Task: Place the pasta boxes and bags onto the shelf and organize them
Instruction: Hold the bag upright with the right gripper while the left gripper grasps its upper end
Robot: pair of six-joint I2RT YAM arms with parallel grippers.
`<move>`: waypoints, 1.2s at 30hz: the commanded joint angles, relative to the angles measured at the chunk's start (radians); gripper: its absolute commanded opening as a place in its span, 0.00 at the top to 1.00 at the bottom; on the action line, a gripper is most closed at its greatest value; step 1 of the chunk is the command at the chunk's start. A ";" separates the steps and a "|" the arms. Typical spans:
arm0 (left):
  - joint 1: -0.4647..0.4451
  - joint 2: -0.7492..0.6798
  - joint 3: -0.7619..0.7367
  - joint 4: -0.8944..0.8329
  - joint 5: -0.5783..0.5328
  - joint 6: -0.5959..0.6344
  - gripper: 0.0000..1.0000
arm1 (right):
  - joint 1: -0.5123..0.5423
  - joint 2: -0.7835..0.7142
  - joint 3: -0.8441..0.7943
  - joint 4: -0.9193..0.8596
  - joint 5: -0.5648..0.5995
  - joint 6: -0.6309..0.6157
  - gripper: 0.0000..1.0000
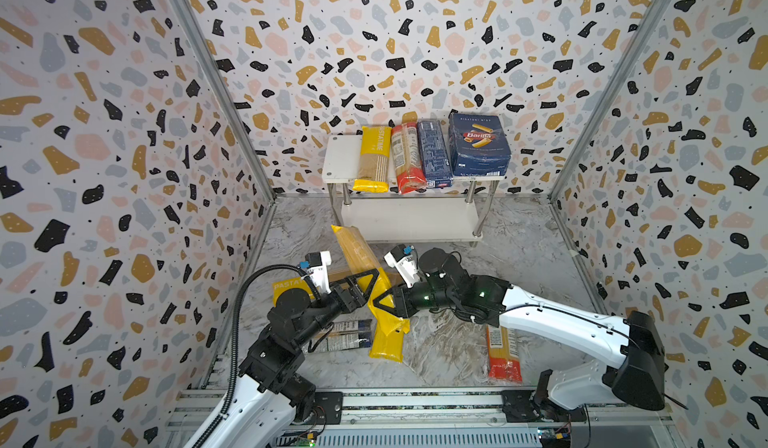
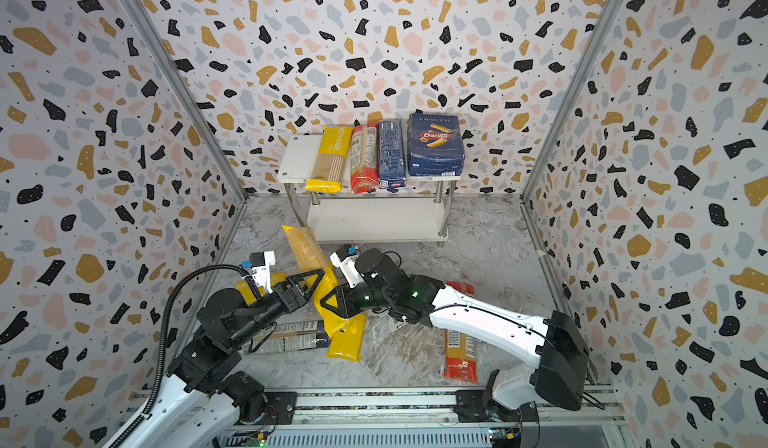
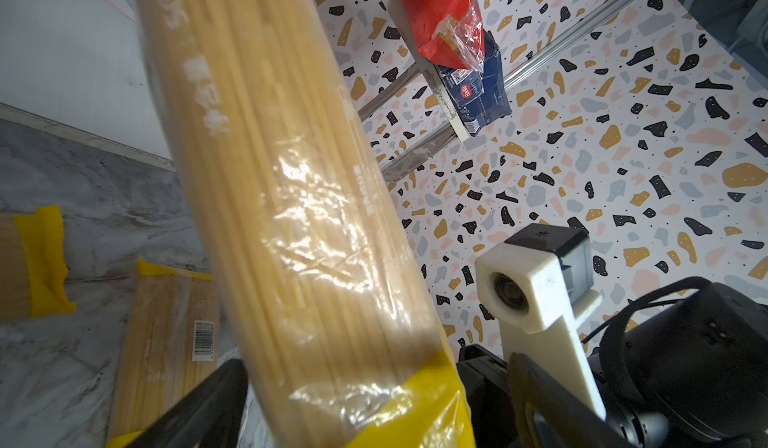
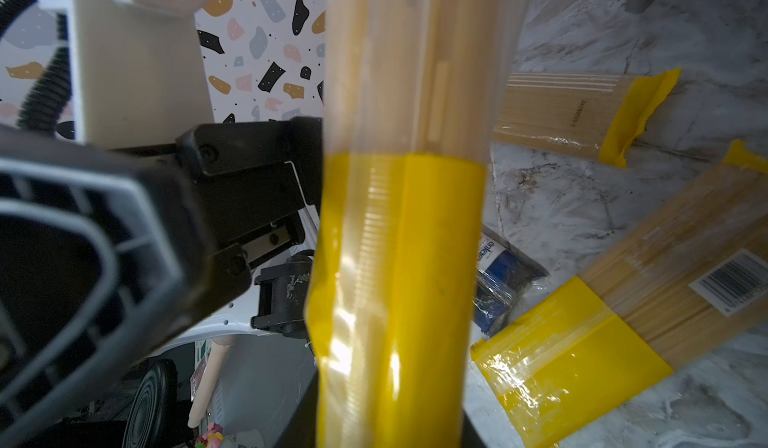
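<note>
A yellow-ended spaghetti bag point(image 1: 353, 246) point(image 3: 291, 176) point(image 4: 399, 238) hangs tilted above the floor in front of the shelf point(image 1: 338, 159). My right gripper point(image 1: 380, 300) point(image 4: 390, 425) is shut on its yellow lower end. My left gripper point(image 1: 365, 284) point(image 3: 365, 417) is open, its fingers standing on either side of the same bag. On the shelf's top board lie a yellow bag point(image 1: 374, 155), a red-ended bag point(image 1: 407, 159), the narrow blue box point(image 1: 434, 155) and the wide Barilla box point(image 1: 478, 146). The lower board point(image 1: 407, 217) is bare.
On the marble floor lie a yellow bag point(image 1: 386, 346) under the held one, a PASTATIME bag point(image 1: 286, 288) beneath my left arm, a blue-ended bag point(image 1: 345, 336) and a red-ended bag point(image 1: 503, 354) partly under my right arm. Patterned walls close in three sides.
</note>
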 commanded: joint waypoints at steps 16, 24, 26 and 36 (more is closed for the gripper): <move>-0.004 0.075 0.024 0.110 0.019 0.003 0.48 | 0.034 0.017 0.125 0.170 -0.005 -0.040 0.87; -0.004 0.107 0.122 0.000 0.006 0.091 0.89 | 0.035 0.019 0.128 0.149 0.000 -0.048 0.86; -0.004 0.121 0.156 -0.035 0.009 0.115 0.97 | 0.034 0.018 0.123 0.148 -0.004 -0.050 0.84; -0.004 0.181 0.270 -0.143 0.033 0.169 1.00 | 0.018 -0.011 0.078 0.177 -0.029 -0.038 0.53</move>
